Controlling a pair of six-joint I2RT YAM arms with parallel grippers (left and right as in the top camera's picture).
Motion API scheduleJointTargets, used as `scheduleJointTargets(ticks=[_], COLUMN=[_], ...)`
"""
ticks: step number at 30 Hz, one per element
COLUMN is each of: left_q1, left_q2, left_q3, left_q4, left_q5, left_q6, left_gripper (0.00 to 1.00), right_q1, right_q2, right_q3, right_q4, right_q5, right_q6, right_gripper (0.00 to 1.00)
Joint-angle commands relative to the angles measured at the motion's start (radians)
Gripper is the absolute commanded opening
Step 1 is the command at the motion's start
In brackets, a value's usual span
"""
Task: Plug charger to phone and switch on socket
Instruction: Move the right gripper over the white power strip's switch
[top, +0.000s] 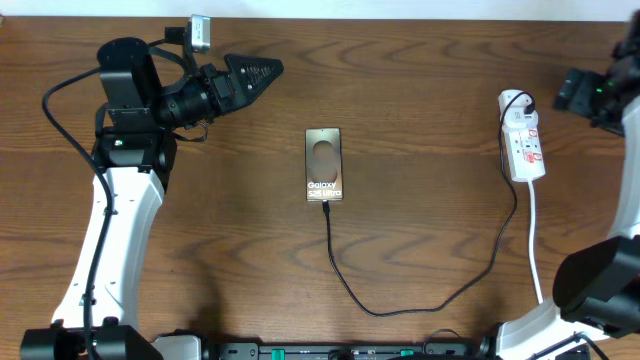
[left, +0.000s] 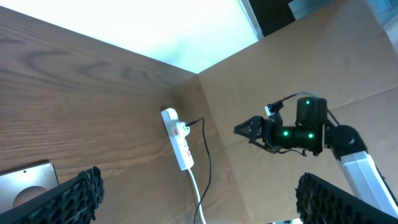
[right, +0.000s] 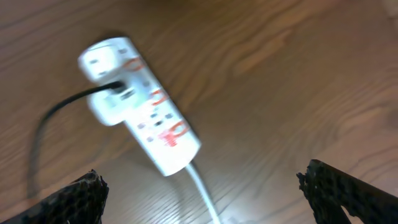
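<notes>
The brown-bronze phone (top: 324, 164) lies flat at the table's middle; a corner of it shows in the left wrist view (left: 25, 183). The black charger cable (top: 400, 308) meets the phone's near edge, loops right and runs up to a plug on the white power strip (top: 522, 140), which lies at the right and also shows in the wrist views (left: 177, 146) (right: 146, 106). My left gripper (top: 270, 70) is open and empty, raised at the far left, well away from the phone. My right gripper (top: 562, 92) is open and empty, just right of the strip's far end.
The strip's white cord (top: 533, 230) runs toward the near edge at the right. The tabletop (top: 430, 80) is dark wood. A brown cardboard wall (left: 298, 56) stands beyond the table's right side.
</notes>
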Motion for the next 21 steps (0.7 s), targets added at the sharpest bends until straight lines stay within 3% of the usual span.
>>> scheduleJointTargets(ticks=[1, 8, 21], left_q1=[0.003, 0.003, 0.003], left_q2=[-0.016, -0.016, -0.016], left_q3=[0.009, 0.009, 0.009], left_q4=[0.001, 0.001, 0.001], left_q5=[0.005, 0.005, 0.005], left_q6=[0.014, 0.014, 0.014], left_gripper=[1.0, 1.0, 1.0], right_q1=[-0.054, -0.1, -0.109], right_q2=[0.046, 0.095, 0.114], right_q3=[-0.047, -0.161, -0.533], right_q4=[0.02, 0.122, 0.68], right_q5=[0.013, 0.013, -0.046], right_q6=[-0.026, -0.026, -0.026], right_gripper=[0.99, 0.99, 0.99])
